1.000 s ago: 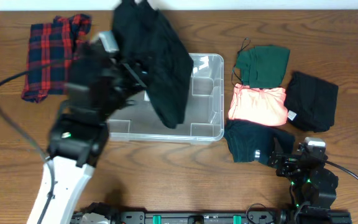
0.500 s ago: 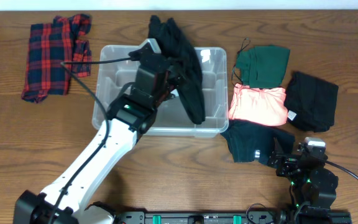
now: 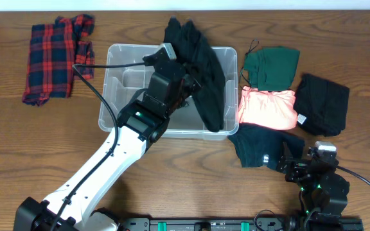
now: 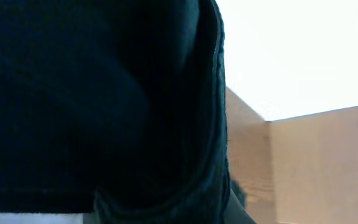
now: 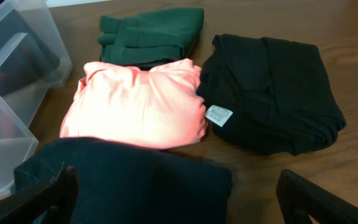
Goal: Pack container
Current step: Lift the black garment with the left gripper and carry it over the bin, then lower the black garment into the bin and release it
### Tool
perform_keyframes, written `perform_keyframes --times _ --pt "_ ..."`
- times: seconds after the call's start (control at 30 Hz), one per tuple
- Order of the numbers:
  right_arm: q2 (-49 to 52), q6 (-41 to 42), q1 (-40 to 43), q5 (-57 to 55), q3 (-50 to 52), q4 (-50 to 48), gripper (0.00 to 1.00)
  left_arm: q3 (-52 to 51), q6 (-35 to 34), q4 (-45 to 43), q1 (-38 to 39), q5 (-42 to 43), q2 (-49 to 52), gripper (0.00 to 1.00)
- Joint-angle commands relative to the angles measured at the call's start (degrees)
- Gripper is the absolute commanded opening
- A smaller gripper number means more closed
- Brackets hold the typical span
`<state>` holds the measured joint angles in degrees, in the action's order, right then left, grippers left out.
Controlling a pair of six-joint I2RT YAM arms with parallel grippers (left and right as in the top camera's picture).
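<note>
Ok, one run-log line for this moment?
left gripper: shut on black garment, over container | right gripper: open, by folded clothes

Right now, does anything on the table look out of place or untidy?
Yes. The black garment hangs unfolded over the right end of the container, reaching past its far rim instead of lying inside. The red plaid shirt at the far left lies only loosely folded, whereas the clothes on the right are folded.

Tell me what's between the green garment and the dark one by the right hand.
A folded pink garment, touching the green garment and the dark garment; seen overhead and from right wrist.
</note>
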<state>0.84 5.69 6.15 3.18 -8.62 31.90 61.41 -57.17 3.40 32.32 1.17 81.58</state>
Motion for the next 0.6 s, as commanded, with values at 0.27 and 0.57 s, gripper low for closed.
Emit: perform_keyframes --times 0.27,0.57 --pt "-0.35 0.7 0.22 0.24 0.13 0.02 0.99 1.49 0.96 4.02 -0.09 -1.81 5.68 0.06" --pt "-0.35 0.68 0.22 0.24 0.13 0.04 0.99 1.49 2.01 18.95 -0.24 -6.21 5.2 0.06"
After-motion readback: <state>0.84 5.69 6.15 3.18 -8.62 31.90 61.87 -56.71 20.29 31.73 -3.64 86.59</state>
